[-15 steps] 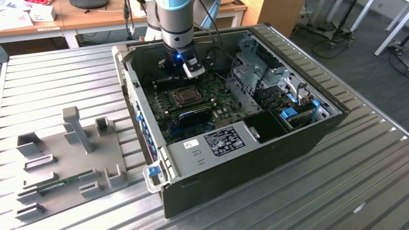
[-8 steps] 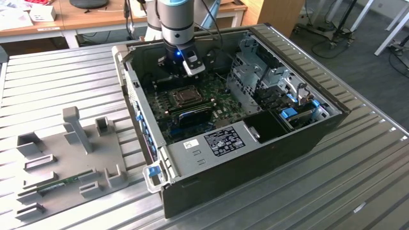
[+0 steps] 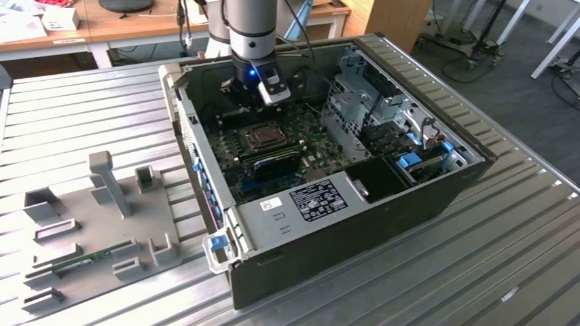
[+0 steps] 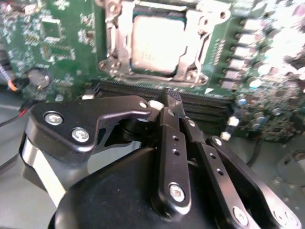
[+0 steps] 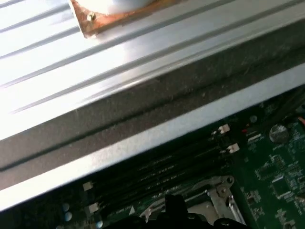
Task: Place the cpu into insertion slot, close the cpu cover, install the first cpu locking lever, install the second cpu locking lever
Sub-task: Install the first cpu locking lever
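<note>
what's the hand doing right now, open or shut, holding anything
Hand: shut, holding nothing, fingertips together over the memory slots beside the cpu, which already sits in its slot under the cover.

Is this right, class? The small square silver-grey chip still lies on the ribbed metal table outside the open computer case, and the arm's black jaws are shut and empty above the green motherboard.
Not quite. The small square silver-grey chip already sits in the dark-framed socket of the green motherboard, as the second wrist view shows. The rest holds: the black gripper has its jaws shut and empty above the board.
</note>
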Robot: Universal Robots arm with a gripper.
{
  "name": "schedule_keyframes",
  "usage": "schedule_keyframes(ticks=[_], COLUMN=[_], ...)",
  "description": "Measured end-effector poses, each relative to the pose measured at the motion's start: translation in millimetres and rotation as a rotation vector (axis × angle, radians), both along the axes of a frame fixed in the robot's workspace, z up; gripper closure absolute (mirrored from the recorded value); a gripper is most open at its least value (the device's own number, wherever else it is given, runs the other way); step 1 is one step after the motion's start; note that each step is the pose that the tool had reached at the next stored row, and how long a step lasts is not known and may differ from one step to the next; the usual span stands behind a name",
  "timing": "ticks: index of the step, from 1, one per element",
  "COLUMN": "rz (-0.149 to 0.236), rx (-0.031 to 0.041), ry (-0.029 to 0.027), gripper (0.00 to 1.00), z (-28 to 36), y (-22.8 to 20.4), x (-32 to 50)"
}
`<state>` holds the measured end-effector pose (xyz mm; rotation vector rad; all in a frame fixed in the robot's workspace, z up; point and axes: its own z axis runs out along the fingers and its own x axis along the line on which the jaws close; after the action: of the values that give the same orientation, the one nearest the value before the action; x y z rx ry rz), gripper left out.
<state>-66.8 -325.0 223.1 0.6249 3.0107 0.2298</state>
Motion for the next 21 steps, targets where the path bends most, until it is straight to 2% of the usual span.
schedule_keyframes(ticks=[1, 2, 6, 8, 21], rz=[0.0, 0.0, 0.0, 0.017, 0.217], rx=[-0.011, -0.0149, -0.0153, -0.0154, -0.016], ry=[0.0057, 0.0068, 0.0068, 0.0066, 0.0048], gripper=[0.9, 0.9, 0.9, 0.9, 0.9], z=[0.0, 0.0, 0.0, -0.1, -2.3], y=[0.0, 0.0, 0.0, -0.1, -0.1], x=[0.0, 0.0, 0.1, 0.2, 0.6])
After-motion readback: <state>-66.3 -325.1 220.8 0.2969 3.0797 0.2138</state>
